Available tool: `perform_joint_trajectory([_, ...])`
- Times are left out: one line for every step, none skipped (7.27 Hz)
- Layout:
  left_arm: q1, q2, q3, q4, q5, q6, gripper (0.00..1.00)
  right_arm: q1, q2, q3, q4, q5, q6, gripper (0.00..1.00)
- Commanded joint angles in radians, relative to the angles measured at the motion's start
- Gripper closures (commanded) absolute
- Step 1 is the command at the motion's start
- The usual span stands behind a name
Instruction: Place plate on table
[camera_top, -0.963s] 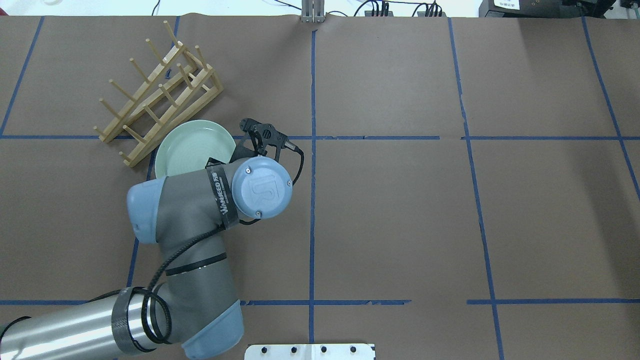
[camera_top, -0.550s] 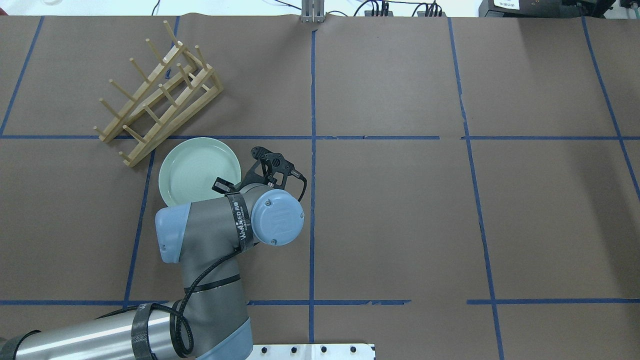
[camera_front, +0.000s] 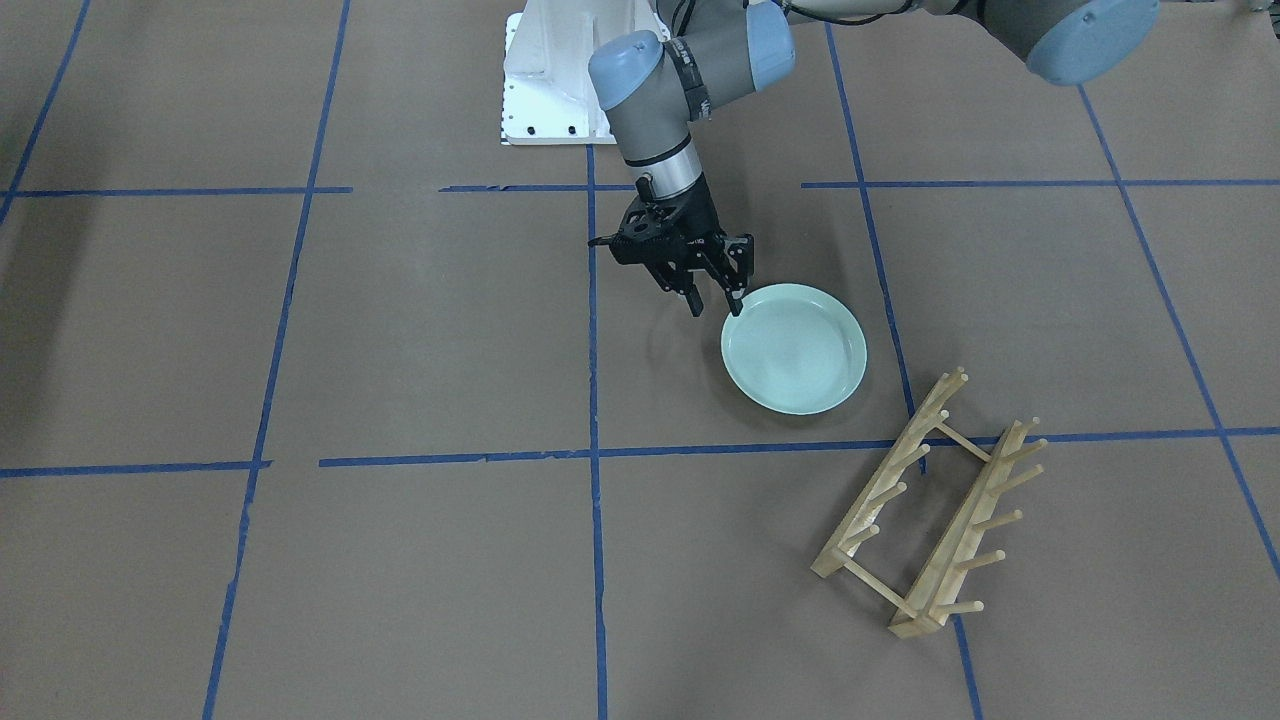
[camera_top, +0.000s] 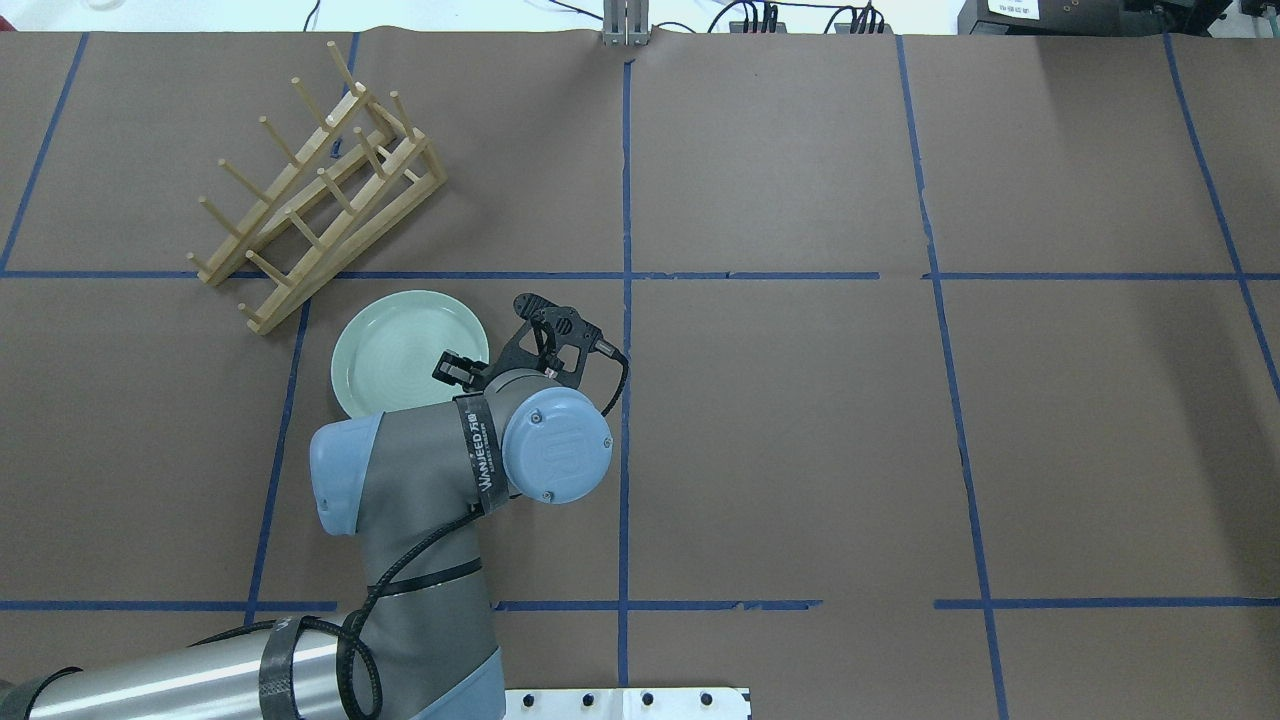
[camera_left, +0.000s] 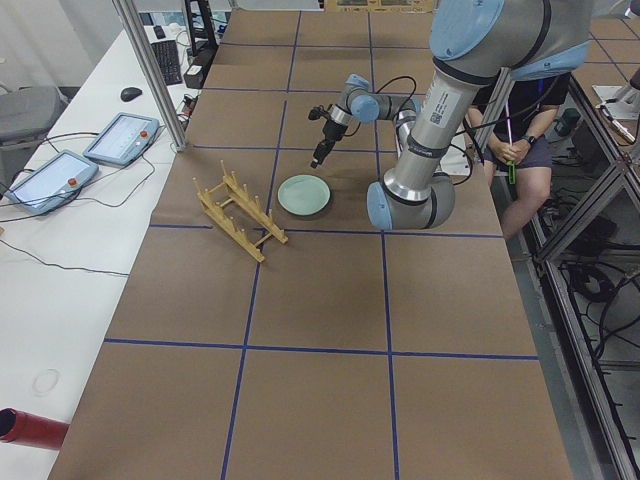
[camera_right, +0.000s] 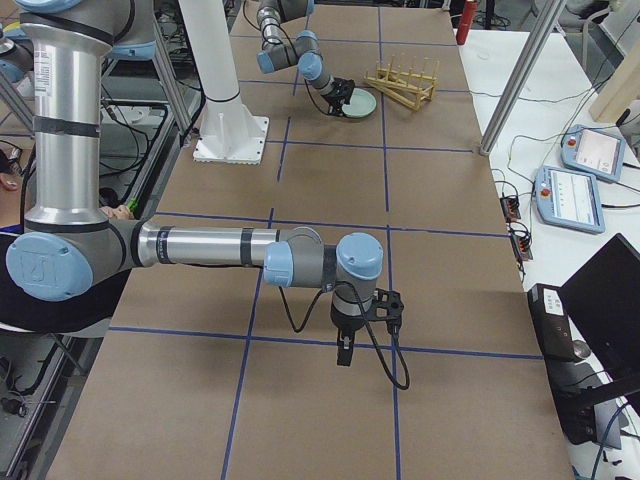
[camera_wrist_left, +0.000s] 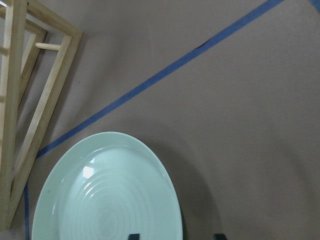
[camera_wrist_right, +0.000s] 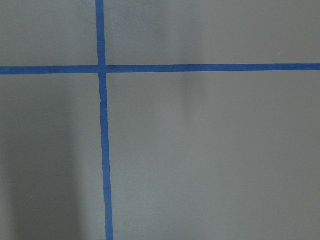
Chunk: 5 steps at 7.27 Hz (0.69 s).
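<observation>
In the front-facing view the plate (camera_front: 795, 350) lies flat on the surface (camera_front: 400, 330) with its near rim between the left fingers (camera_front: 740, 285), which stand apart, probably to free it; overhead, the wrist partly hides their tips; the left wrist view crops them, with the rack (camera_wrist_left: 52, 107) beyond; from the right end I cannot tell how the right fingers (camera_right: 344, 352) stand.
</observation>
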Motion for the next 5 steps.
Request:
perform_joint_trajectory([-0.092, -0.007, -0.13, 0.001, -0.011, 0.058, 0.0, 0.0, 0.0, 0.0, 0.0, 0.0, -0.001, 0.0])
perform_joint_trajectory([-0.16, -0.004, -0.182, 0.002, -0.052, 0.169, 0.0, -0.002, 0.0, 0.0, 0.0, 0.002, 0.001, 0.0])
perform_joint_trajectory([-0.246, -0.004, -0.195, -0.013, -0.124, 0.179, 0.0, 0.0, 0.0, 0.0, 0.0, 0.0, 0.001, 0.0])
perform_joint_trajectory([-0.327, -0.001, -0.196, -0.059, -0.211, 0.198, 0.0, 0.0, 0.0, 0.0, 0.0, 0.0, 0.001, 0.0])
perform_joint_trajectory([-0.416, 0.001, -0.204, -0.079, -0.317, 0.329, 0.0, 0.0, 0.0, 0.0, 0.0, 0.0, 0.001, 0.0])
